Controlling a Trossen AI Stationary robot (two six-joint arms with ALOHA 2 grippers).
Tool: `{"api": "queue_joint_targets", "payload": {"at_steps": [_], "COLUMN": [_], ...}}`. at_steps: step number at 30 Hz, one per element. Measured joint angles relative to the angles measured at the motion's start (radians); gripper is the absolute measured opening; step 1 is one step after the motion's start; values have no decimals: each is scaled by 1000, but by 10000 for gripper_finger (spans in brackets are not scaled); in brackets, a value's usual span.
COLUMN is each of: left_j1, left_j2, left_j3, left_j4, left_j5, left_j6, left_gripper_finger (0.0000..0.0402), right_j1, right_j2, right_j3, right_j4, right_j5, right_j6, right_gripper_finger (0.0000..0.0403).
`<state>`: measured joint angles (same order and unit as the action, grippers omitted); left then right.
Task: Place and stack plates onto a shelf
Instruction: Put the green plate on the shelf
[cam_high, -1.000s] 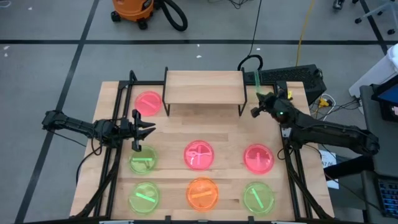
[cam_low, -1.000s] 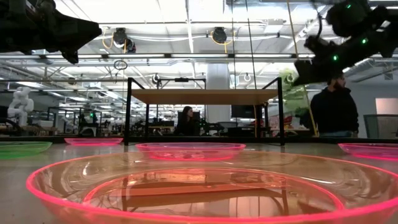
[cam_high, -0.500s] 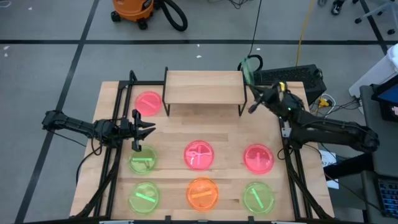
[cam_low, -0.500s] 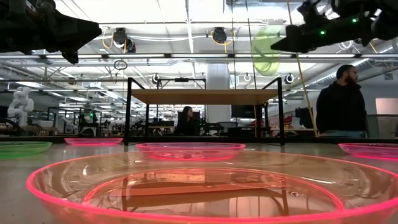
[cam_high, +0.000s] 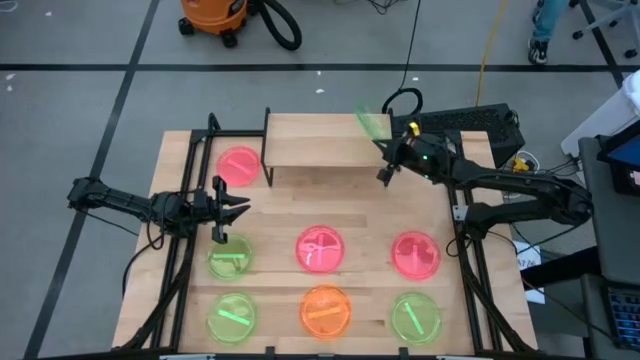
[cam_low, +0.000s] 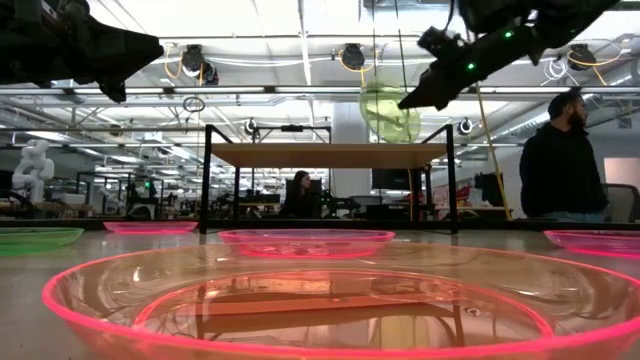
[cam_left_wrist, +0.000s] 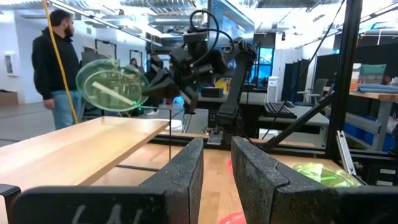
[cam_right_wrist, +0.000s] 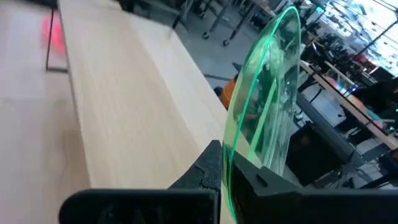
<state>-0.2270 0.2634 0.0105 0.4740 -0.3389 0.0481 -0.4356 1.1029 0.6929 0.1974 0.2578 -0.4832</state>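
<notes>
**Green plate now over shelf's right end**

R pincer (cam_high: 392, 152) is clamped shut on the rim of a green plate (cam_high: 373, 124), carried tilted nearly on edge. Over the last sec it swung in from just right of the shelf and now hangs above the right end of the shelf (cam_high: 325, 140). Means the carry leg looks about done; plate still airborne, needs levelling, then lowering. Shelf top bare, so this would be the first one on it.

L pincer (cam_high: 222, 212) unchanged, parked at 9 o'clock, fingers part open, holding nothing, just above a green plate (cam_high: 231, 259).

Seven plates still on the counter.

Hard to read: gap between plate and shelf top can't be judged, low view only shows it above the board. Grip point mostly hidden behind the fingers in R wrist view.
</notes>
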Motion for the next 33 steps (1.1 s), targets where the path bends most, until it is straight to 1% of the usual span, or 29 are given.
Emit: {"api": "queue_joint_targets", "payload": {"at_steps": [7, 11, 12, 18, 26, 33], "left_j1": [0, 0, 0, 0, 0, 0], "left_j2": [0, 0, 0, 0, 0, 0], "left_j3": [0, 0, 0, 0, 0, 0], "left_j4": [0, 0, 0, 0, 0, 0], "left_j5": [0, 0, 0, 0, 0, 0], "left_j6": [0, 0, 0, 0, 0, 0], "left_gripper_finger": [88, 88, 88, 88, 88, 88], "right_j1": [50, 69, 73, 83, 84, 84], "right_j2": [111, 154, 161, 193, 205, 205], "right_j3": [21, 21, 21, 21, 21, 21], "right_j4": [12, 8, 9, 14, 9, 7], "right_j5": [9, 104, 113, 112, 111, 157], "right_j6": [-66, -90, -98, -114, -90, -81], "right_gripper_finger": [0, 0, 0, 5, 31, 45]}}
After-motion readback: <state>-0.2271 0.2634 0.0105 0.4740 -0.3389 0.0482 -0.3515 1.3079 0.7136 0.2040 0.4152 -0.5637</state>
